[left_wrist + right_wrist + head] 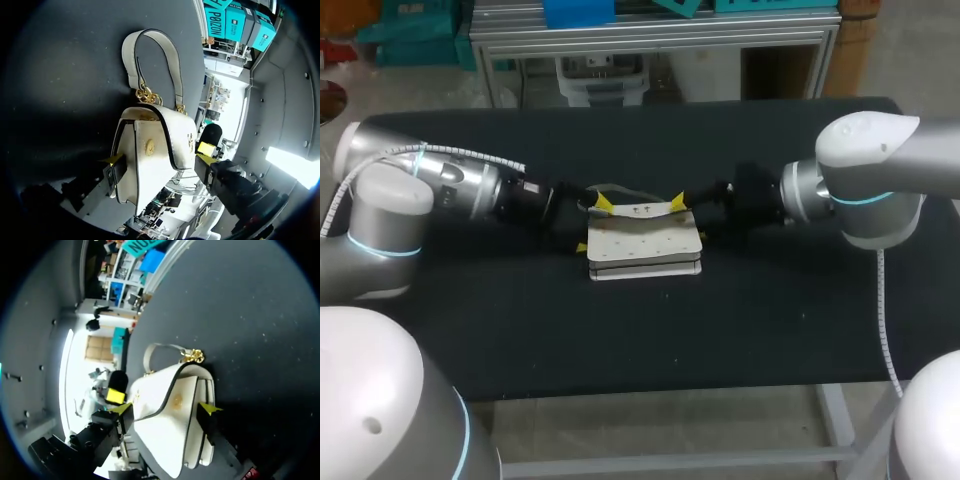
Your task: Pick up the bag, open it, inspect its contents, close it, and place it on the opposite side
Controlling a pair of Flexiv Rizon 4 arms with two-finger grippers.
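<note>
Bag point(645, 245) clamped between left tool point(158, 160) and right tool point(165, 410).

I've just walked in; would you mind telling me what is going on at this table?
Both arms are handling a white handbag at the middle of the black table. The left gripper holds one end and the right gripper the other, each with its jaws pressed on it from two sides. Its flap looks closed, so it has not been opened yet. Its handle lies flat on the table.

Leather-look bag point(150, 165), metal chain point(146, 95), matt tbl point(65, 75)
</note>
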